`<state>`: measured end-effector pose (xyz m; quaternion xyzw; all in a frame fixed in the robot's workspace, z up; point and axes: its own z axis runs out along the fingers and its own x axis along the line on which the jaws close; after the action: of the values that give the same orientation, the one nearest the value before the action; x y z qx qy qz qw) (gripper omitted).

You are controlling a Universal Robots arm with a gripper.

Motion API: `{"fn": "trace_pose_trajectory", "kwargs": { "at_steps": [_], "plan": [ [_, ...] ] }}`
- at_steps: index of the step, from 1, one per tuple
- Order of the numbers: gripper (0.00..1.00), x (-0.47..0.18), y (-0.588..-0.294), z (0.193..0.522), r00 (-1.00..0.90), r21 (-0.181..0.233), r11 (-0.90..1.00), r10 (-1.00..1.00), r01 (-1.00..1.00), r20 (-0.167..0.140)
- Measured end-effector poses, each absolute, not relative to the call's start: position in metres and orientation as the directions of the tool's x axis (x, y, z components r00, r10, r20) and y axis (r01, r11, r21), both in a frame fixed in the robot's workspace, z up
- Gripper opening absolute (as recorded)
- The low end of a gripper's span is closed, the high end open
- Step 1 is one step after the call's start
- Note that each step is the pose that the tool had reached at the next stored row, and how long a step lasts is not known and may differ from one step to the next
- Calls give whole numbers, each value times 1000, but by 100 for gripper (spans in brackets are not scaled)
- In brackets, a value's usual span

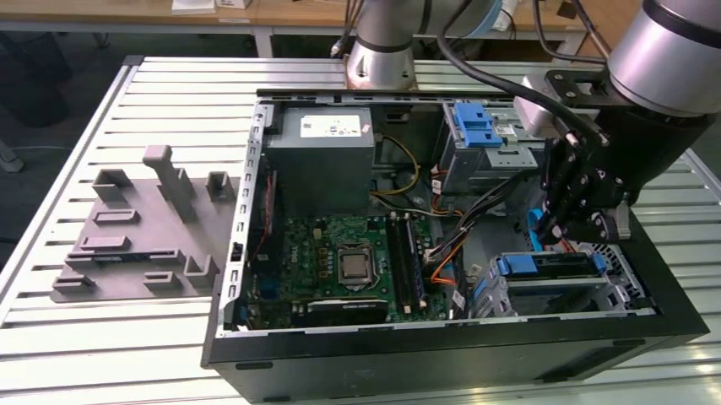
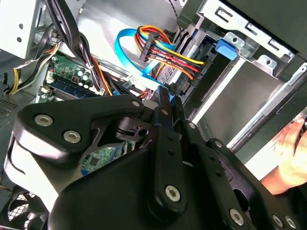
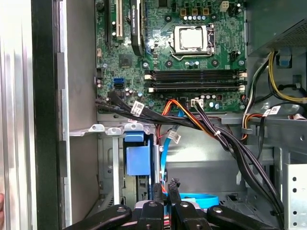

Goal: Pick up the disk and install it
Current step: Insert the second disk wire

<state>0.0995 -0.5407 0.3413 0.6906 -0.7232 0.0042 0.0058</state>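
Observation:
The disk, silver-grey with a blue carrier front, stands on edge in the lower drive cage at the open computer case's right front corner in the exterior view. In the first wrist view its blue carrier end shows in the cage. My gripper hangs just above and behind the disk, among the cables. In both wrist views its fingers stand pressed close together. Only a thin blue sliver shows at the fingertips, beside the blue data cable. I see no grip on the disk.
Bundled black, orange and yellow cables cross the space between cage and motherboard. An upper bay with a blue latch stands behind. A grey fixture plate lies left of the case. A person's hand rests at the case's edge.

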Motion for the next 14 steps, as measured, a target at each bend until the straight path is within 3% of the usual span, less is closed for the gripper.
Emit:
{"fn": "trace_pose_trajectory", "kwargs": {
  "at_steps": [14],
  "plan": [
    [16, 99, -538, 341, -46, 2, 46, -999, -999, 14]
  ]
}}
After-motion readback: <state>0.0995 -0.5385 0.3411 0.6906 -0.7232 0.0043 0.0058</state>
